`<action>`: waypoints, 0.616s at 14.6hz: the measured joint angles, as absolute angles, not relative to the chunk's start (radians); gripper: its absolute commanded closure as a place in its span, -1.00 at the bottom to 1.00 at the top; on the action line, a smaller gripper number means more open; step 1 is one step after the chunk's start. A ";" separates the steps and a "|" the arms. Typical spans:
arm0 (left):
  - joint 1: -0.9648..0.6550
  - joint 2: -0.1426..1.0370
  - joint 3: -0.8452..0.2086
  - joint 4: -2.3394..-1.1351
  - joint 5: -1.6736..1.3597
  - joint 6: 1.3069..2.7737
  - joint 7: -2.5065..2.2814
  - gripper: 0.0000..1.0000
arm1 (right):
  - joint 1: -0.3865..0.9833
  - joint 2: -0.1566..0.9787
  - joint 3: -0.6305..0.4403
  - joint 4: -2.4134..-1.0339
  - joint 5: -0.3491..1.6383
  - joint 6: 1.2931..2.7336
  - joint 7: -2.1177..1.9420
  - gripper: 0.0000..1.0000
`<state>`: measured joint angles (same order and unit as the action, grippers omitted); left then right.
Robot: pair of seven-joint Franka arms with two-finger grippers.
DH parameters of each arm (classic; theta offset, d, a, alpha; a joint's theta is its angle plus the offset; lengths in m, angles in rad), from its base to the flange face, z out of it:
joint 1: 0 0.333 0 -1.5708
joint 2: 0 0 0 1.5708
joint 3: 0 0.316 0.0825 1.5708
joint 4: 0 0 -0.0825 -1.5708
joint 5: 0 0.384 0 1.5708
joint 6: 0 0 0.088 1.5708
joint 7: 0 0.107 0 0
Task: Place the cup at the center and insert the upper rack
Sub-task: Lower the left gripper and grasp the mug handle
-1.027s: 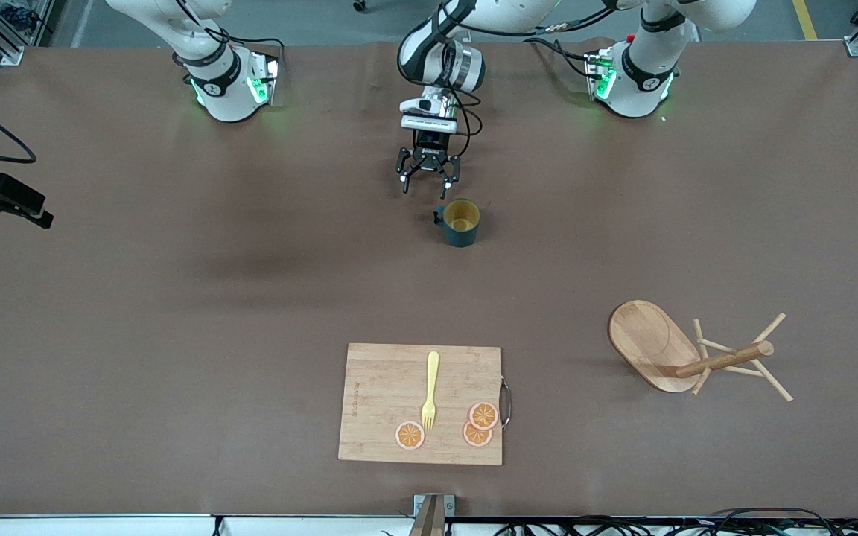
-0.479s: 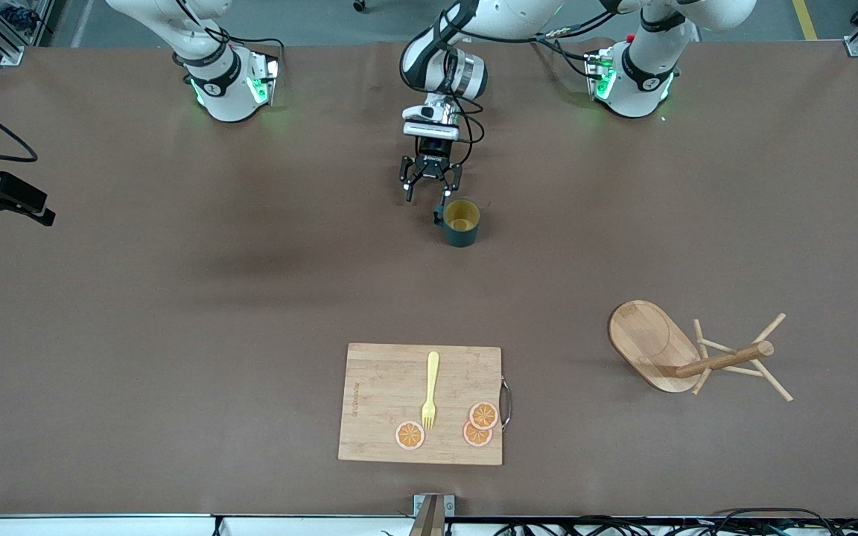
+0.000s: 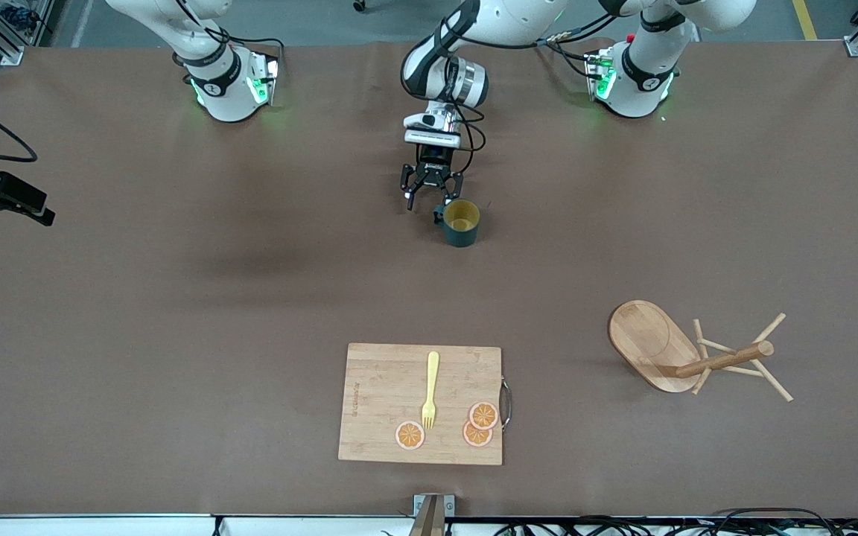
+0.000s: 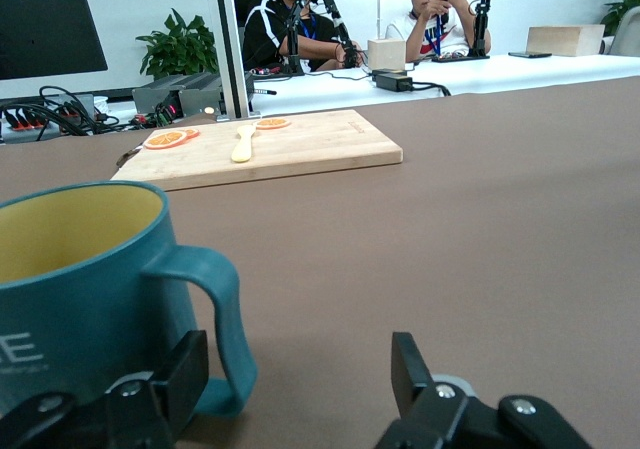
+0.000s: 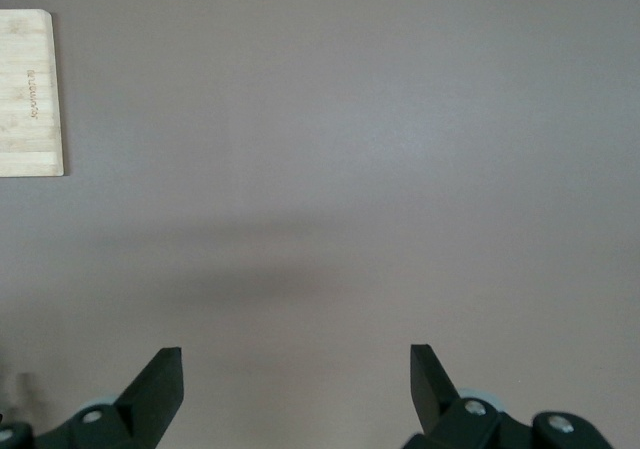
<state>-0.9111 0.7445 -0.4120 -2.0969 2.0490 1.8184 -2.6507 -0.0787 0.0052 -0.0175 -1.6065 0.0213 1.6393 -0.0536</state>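
Note:
The dark teal cup [image 3: 461, 222] with a yellow inside stands upright on the table near the robots' bases, its handle [image 3: 438, 216] pointing toward the right arm's end. My left gripper [image 3: 427, 199] is low beside the cup and open. In the left wrist view the cup [image 4: 80, 289] fills one side and its handle [image 4: 225, 309] lies between the jaws, close to one finger [image 4: 185, 369], untouched. The upper rack [image 3: 667, 350] lies on its side toward the left arm's end, nearer the front camera. My right gripper [image 5: 295, 359] waits open above bare table.
A bamboo cutting board [image 3: 377, 387] lies near the table's front edge, carrying a yellow fork [image 3: 430, 387] and three orange slices [image 3: 410, 435]. The rack's thin pegs [image 3: 771, 380] stick out sideways over the table. The left wrist view also shows the board [image 4: 300, 144].
My left gripper has moved level toward the cup, so the handle now sits between its fingers, which have narrowed slightly. Cup, rack and right arm have not moved.

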 measured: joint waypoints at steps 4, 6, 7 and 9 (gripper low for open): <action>-0.911 0.772 -0.411 -2.055 2.051 1.818 -2.665 -0.41 | -0.079 0.005 -0.018 -1.606 0.021 1.639 -0.054 -1.00; -0.912 0.783 -0.406 -2.043 2.054 1.818 -2.665 -0.14 | -0.079 0.005 -0.018 -1.607 0.021 1.639 -0.054 -1.00; -0.912 0.787 -0.399 -2.041 2.059 1.818 -2.667 0.12 | -0.079 0.005 -0.018 -1.606 0.021 1.639 -0.054 -1.00; -0.911 0.794 -0.391 -2.041 2.062 1.818 -2.673 0.56 | -0.079 0.005 -0.018 -1.606 0.021 1.639 -0.054 -1.00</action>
